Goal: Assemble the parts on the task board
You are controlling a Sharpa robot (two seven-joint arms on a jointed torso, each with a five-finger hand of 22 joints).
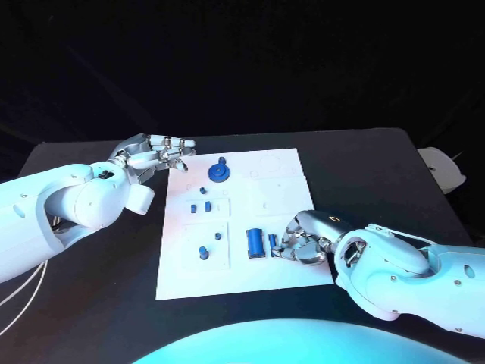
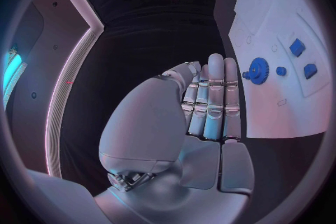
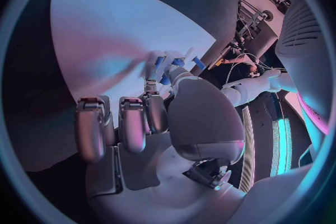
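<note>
The white task board (image 1: 267, 189) lies in the middle of the black table. On it sit a blue gear (image 1: 220, 173), small blue pieces (image 1: 200, 206), a blue block (image 1: 254, 241) and a slim blue cylinder (image 1: 273, 243). My right hand (image 1: 308, 240) is at the board's near right part, and its thumb and a finger hover near the cylinder (image 3: 165, 69) while the other fingers (image 3: 133, 120) are curled in. My left hand (image 1: 155, 155) hovers at the board's far left corner, fingers (image 2: 210, 95) extended side by side and holding nothing. The gear (image 2: 258, 70) lies just beyond them.
Two more small blue pieces (image 1: 204, 252) rest on the board's near left part. A white object (image 1: 443, 167) sits at the table's right edge. Bare black tabletop (image 1: 89, 280) lies to the left of the board and in front of it.
</note>
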